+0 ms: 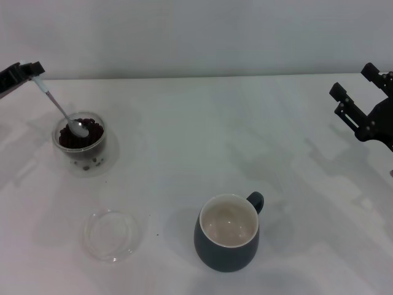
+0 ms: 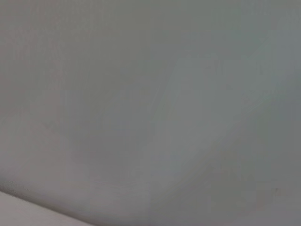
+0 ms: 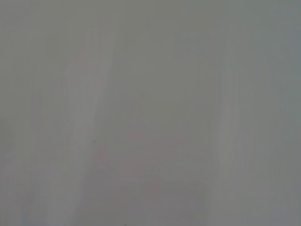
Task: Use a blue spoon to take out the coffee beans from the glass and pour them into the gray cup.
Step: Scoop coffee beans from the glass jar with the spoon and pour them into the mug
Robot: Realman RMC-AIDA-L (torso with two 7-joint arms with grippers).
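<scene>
I see a plain white table (image 1: 202,129) and a pale wall behind it. My left end effector (image 1: 38,72) holds the spoon (image 1: 63,112) by its top. The spoon slants down toward five o'clock, with its bowl in the beans (image 1: 80,136) inside the glass (image 1: 80,147). The cup (image 1: 228,235) waits far off, toward four o'clock from the glass. A clear dish (image 1: 113,234) lies left of the cup. My right end effector (image 1: 350,106) is parked at the right edge, and its grip is open.
</scene>
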